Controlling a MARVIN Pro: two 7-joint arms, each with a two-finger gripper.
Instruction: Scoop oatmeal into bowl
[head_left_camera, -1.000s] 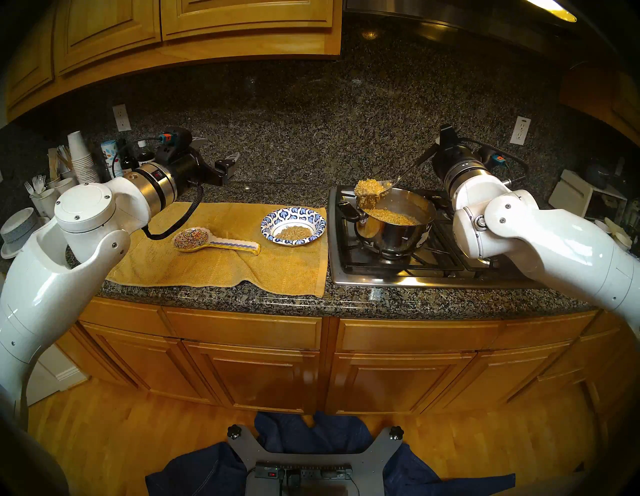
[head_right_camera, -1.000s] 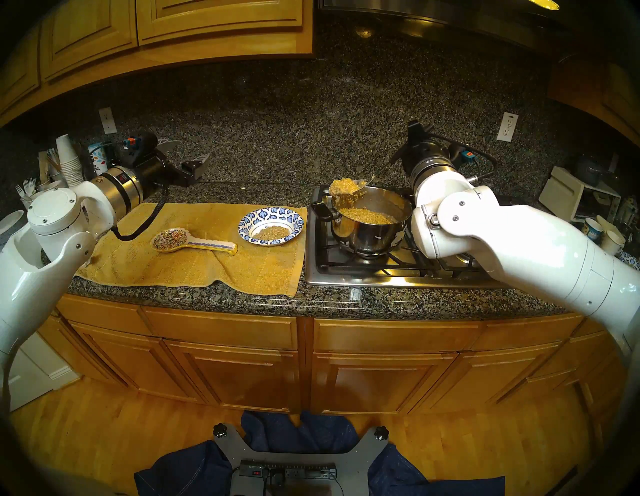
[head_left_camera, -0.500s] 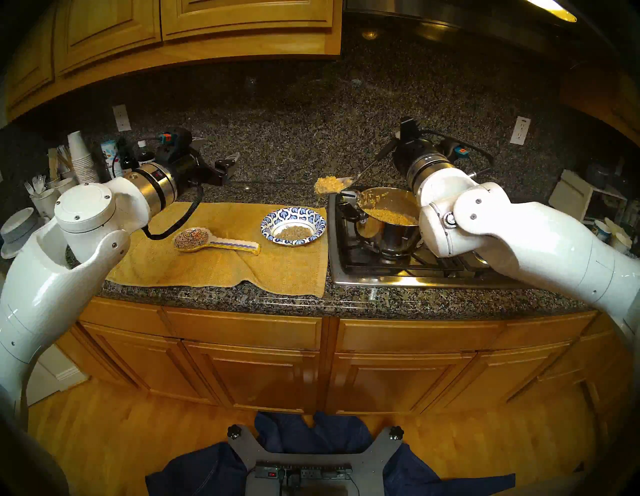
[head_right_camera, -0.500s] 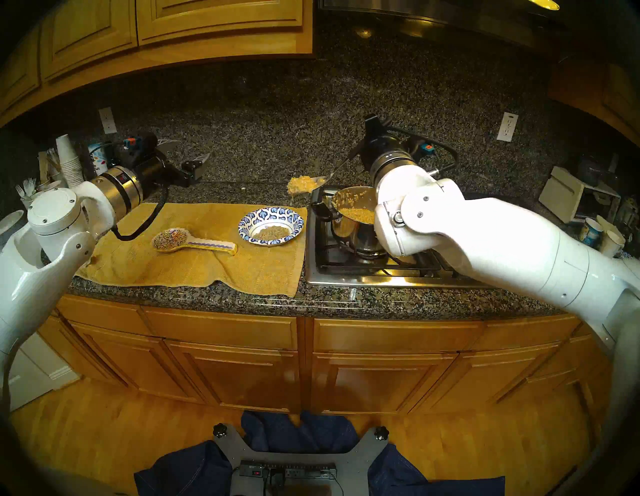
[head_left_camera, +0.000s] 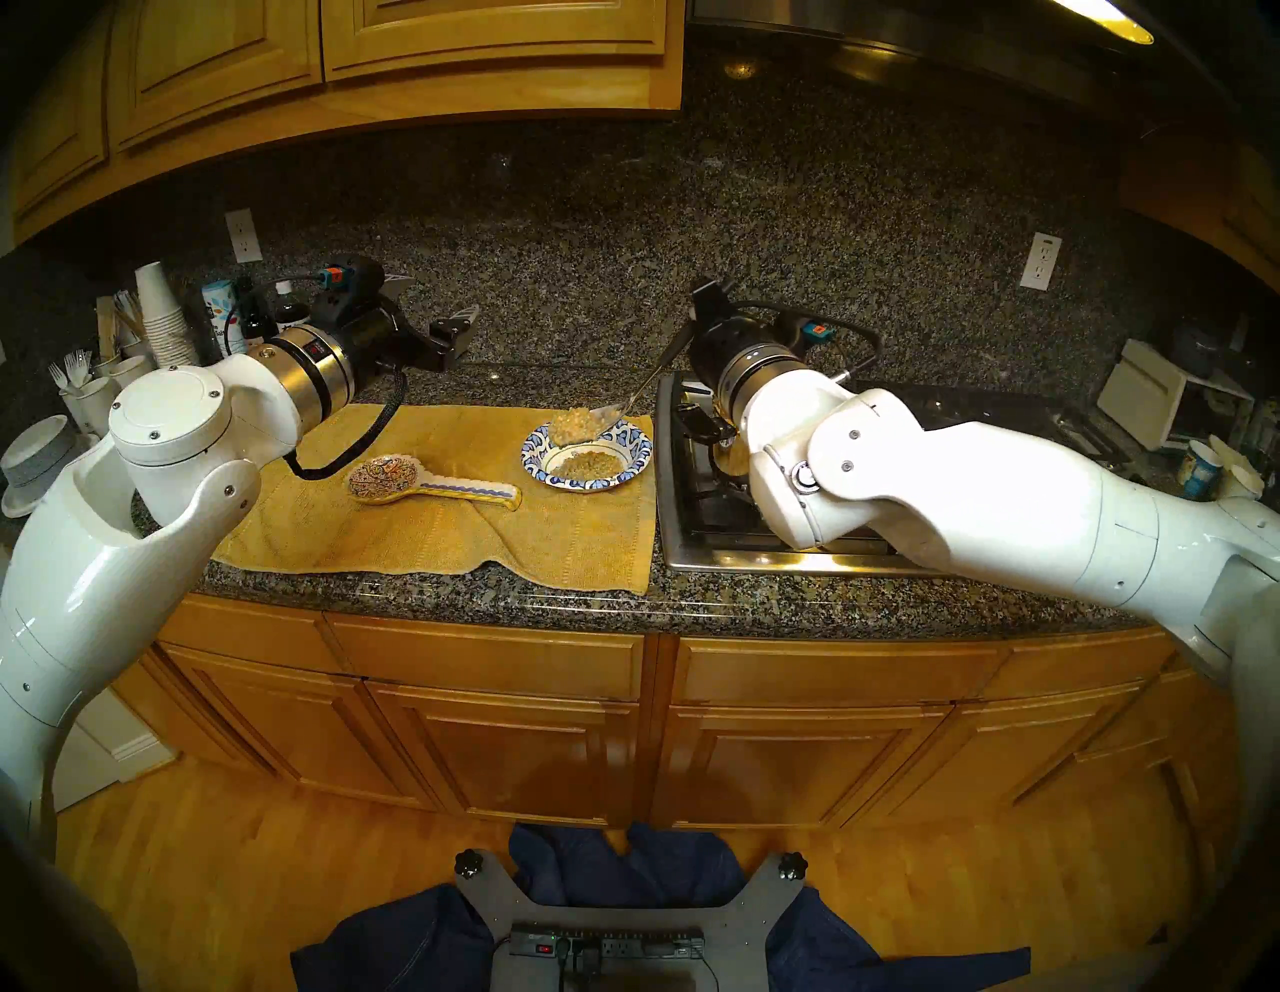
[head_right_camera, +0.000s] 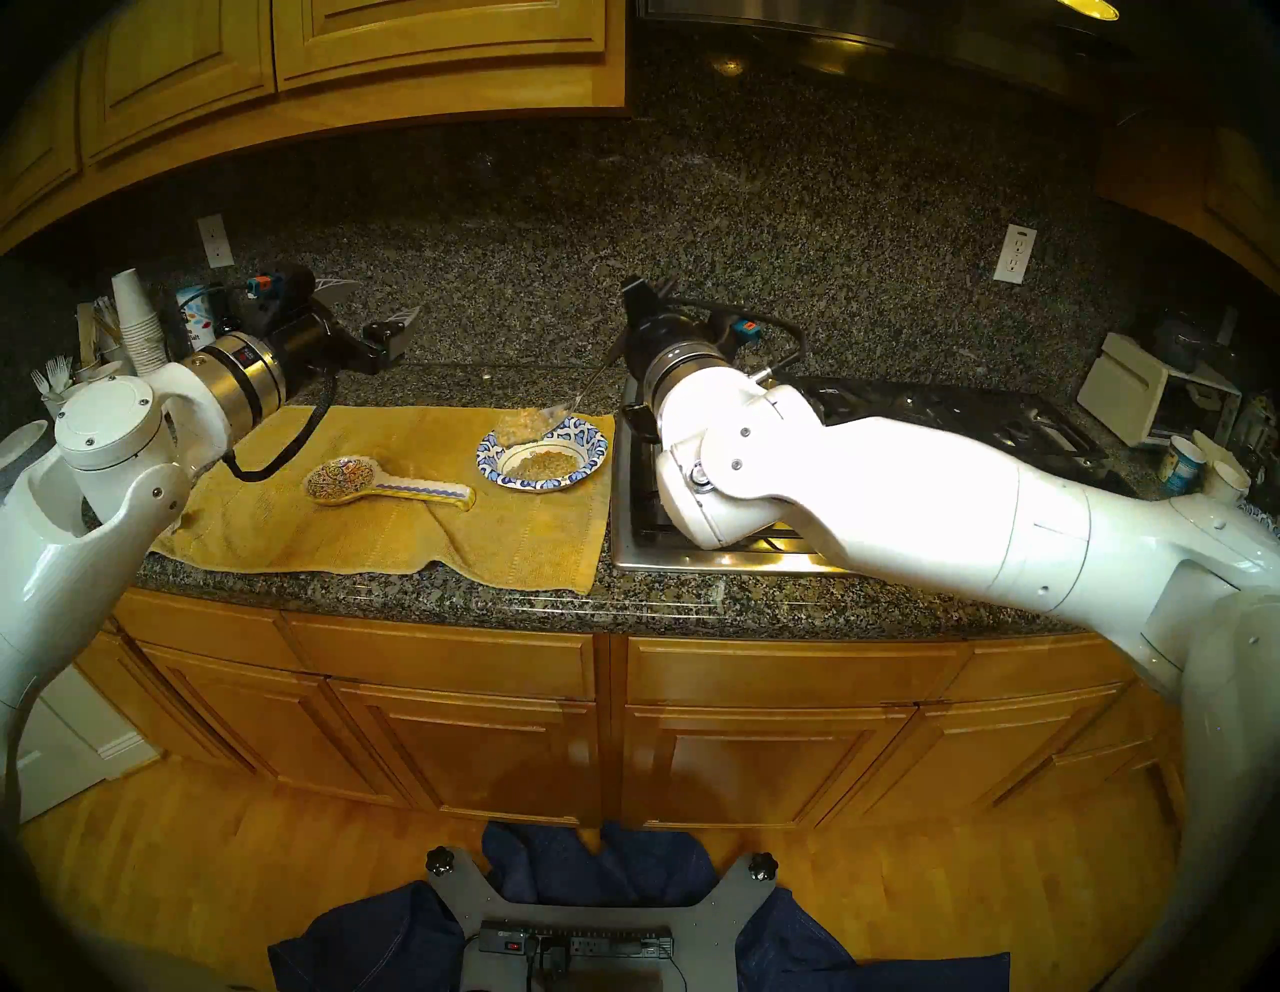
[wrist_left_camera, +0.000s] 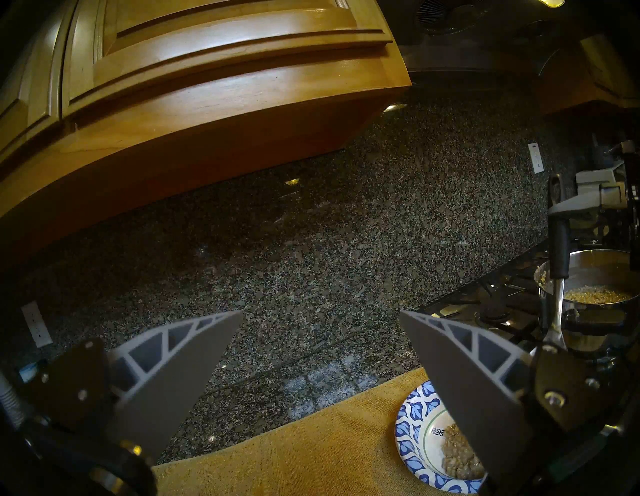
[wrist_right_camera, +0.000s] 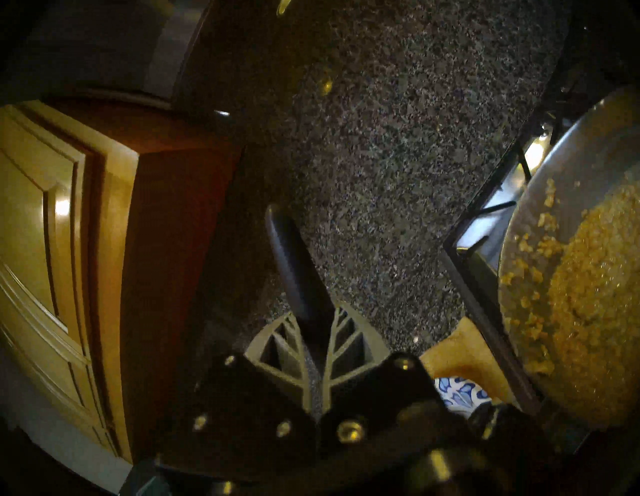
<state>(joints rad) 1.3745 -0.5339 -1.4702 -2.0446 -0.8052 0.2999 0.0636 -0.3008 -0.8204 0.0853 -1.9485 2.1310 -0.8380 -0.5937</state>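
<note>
On the table (head_left_camera: 485, 609), a yellow towel (head_left_camera: 429, 533) is spread. The bowl (head_left_camera: 587, 452) is set on it, holding oatmeal (head_left_camera: 585, 465). A loaded spoon (head_left_camera: 609, 414) is held above it, its handle clenched by the right pincer (wrist_right_camera: 314, 332). Farther back, the left pincer (wrist_left_camera: 320, 350) is kept released.

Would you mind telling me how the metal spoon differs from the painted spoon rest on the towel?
The metal spoon is slim, shiny and carries oatmeal above the bowl; the spoon rest is broad, multicoloured and bare. The spoon hangs tilted in the right gripper; the rest lies flat on the towel. Both are spoon-shaped.
</note>
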